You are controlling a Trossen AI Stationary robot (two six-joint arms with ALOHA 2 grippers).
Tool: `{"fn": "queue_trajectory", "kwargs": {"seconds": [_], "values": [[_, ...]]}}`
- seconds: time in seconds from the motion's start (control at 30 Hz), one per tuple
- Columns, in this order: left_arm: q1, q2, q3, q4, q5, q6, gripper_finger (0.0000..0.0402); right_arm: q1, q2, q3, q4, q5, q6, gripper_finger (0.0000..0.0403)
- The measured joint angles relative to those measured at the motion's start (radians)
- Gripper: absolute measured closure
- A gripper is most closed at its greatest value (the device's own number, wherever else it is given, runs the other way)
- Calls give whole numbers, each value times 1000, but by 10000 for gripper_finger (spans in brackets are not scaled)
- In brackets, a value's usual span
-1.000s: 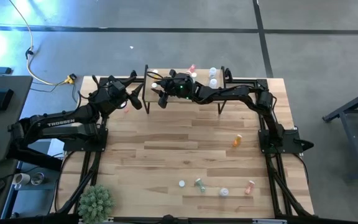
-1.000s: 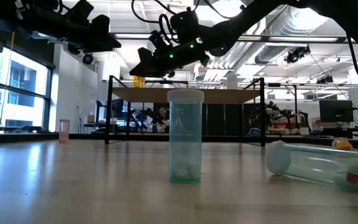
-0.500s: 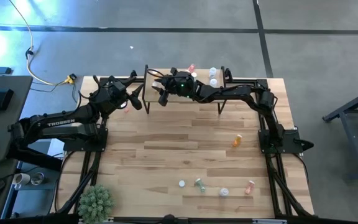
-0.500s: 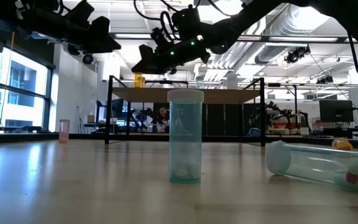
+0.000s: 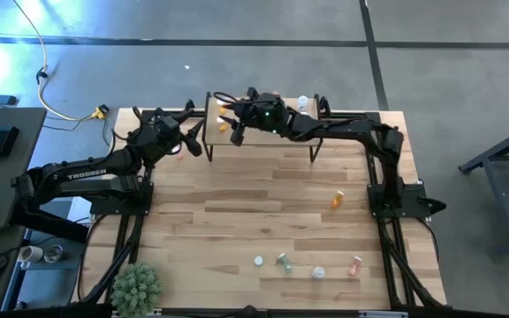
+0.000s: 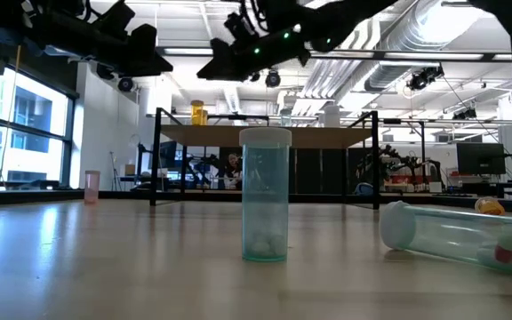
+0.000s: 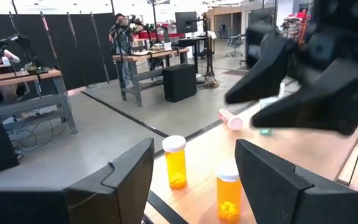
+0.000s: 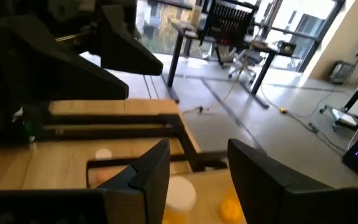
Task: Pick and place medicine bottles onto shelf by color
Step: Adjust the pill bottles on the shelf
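In the high view the right claw [image 5: 228, 121] hangs over the left end of the shelf [image 5: 307, 139], upper middle of the frame, and two orange medicine bottles [image 5: 234, 137] show just below and beside its tip. The left wrist view gives them plainly: both orange bottles [image 7: 175, 162] stand upright on the shelf board, white caps up, close together but apart, with the right claw [image 7: 303, 87] above and to the right of them. Its fingers stand partly spread, and nothing is seen between them; the right wrist view shows only a white cap [image 8: 180, 191] and an orange blur in the gap lower down.

The left claw [image 5: 194, 141] waits wide and empty just off the shelf's left edge, its fingers [image 7: 114, 177] framing the same orange pair.

Most of the bottles yet to be sorted lie far from both claws, at the lower right of the tabletop [image 5: 201, 221]: an orange one [image 5: 337, 200] lying alone, then a row near the bottom edge with a green one [image 5: 284, 261] and a pink one [image 5: 354, 265]. The right arm's base is the nearer, so the next reach looks like its job.
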Motion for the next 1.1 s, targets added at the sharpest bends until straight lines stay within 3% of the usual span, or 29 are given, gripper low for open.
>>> {"fn": "queue_trajectory", "kwargs": {"seconds": [0.4, 0.8, 0.93, 1.1], "values": [[0, 0, 0, -56, 20, -14, 188, -117, -184, 9, -205, -31, -97, 249], [0, 0, 0, -76, 56, -41, 188, -321, -187, 396, -701, -48, -173, 249], [0, 0, 0, -96, 64, -42, 188, -380, -187, 450, -780, -110, -213, 249], [0, 0, 0, -72, 56, 6, 188, -443, -185, 461, -816, -126, -375, 249]]}}
